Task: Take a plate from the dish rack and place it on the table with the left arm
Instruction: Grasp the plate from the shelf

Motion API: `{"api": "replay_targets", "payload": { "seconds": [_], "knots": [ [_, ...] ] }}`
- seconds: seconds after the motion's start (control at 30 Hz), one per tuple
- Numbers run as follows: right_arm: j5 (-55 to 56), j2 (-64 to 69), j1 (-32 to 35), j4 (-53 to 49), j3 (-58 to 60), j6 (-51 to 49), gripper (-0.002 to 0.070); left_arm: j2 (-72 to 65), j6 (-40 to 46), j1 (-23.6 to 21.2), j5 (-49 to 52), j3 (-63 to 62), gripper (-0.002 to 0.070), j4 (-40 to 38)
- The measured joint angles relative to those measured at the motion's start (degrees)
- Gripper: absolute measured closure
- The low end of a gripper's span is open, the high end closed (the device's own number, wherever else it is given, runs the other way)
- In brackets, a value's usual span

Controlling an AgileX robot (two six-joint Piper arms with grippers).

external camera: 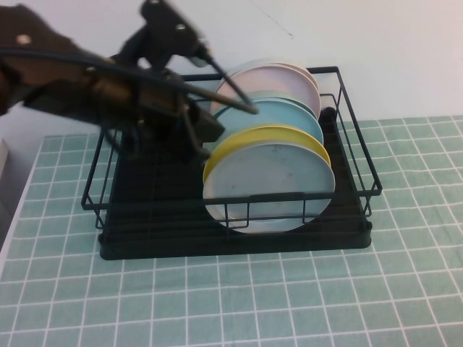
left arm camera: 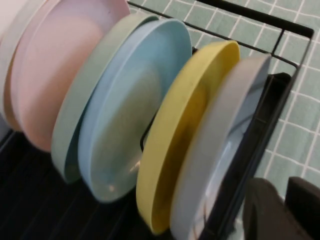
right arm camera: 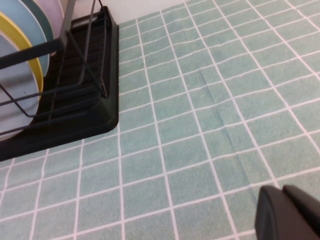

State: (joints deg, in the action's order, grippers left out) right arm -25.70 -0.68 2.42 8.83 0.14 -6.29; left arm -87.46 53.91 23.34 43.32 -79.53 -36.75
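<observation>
**Rack and plates, left arm overhead**

Dish rack (external camera: pixel 231 217): black wire, on green tiled table (external camera: pixel 289 303). Plate (external camera: pixel 271 189), pale grey-blue: upright, frontmost in row, just ahead of yellow plate (external camera: pixel 268 134); behind these, light-blue plate (external camera: pixel 282 116), then pink plate (external camera: pixel 271 79). Left gripper (external camera: pixel 221 108): above rack's left half, beside plate row, thin fingers apart, nothing held. Right gripper (right arm camera: pixel 290 215): low over bare tiles beside rack; closed.
</observation>
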Motion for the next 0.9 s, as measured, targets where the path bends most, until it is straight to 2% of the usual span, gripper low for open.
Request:
{"api": "replay_targets", "payload": {
  "seconds": [0.07,0.2,0.3,0.43,0.57,0.9],
  "knots": [
    [0.00,0.00,0.00,0.00,0.00,0.00,0.0678,-2.48,0.00,0.93,0.00,-2.44,0.0543,0.27],
    [0.00,0.00,0.00,0.00,0.00,0.00,0.0678,-7.02,0.00,3.51,0.00,-5.31,0.0337,1.70],
    [0.00,0.00,0.00,0.00,0.00,0.00,0.0678,-9.55,0.00,5.63,-0.58,-6.75,0.0276,6.12],
    [0.00,0.00,0.00,0.00,0.00,0.00,0.0678,-11.67,0.00,8.55,-2.63,-7.23,0.0258,11.99],
    [0.00,0.00,0.00,0.00,0.00,0.00,0.0678,-12.99,-0.65,10.30,-5.10,-7.32,0.0256,14.51],
    [0.00,0.00,0.00,0.00,0.00,0.00,0.0678,-15.54,-3.68,10.42,-8.56,-7.73,0.0256,17.39]
  ]
}}
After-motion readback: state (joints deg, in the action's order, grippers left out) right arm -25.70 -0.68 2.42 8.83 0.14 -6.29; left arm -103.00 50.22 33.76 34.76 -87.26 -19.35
